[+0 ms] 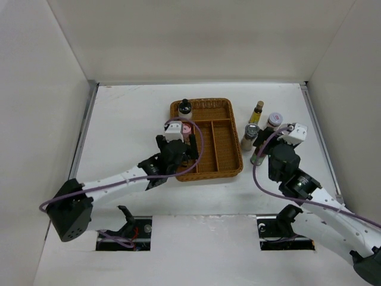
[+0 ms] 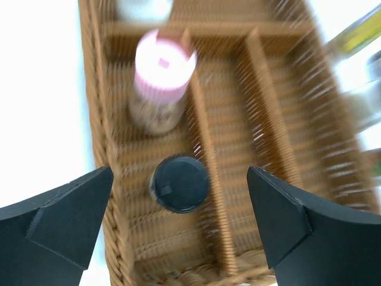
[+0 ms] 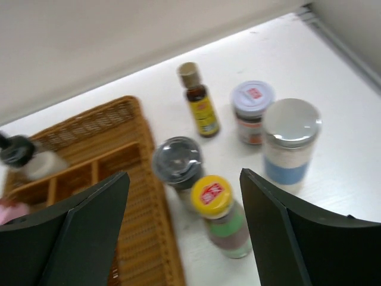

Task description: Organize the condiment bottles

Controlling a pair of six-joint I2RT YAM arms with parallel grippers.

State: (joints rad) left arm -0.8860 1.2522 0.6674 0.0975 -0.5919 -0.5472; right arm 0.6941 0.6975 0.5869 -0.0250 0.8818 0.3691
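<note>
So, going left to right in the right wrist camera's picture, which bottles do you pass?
The black-capped bottle in the basket → grey-lidded jar → yellow-capped jar → white-lidded jar → silver-lidded jar. The small brown bottle overlaps the grey and yellow ones, so it is left out.
</note>
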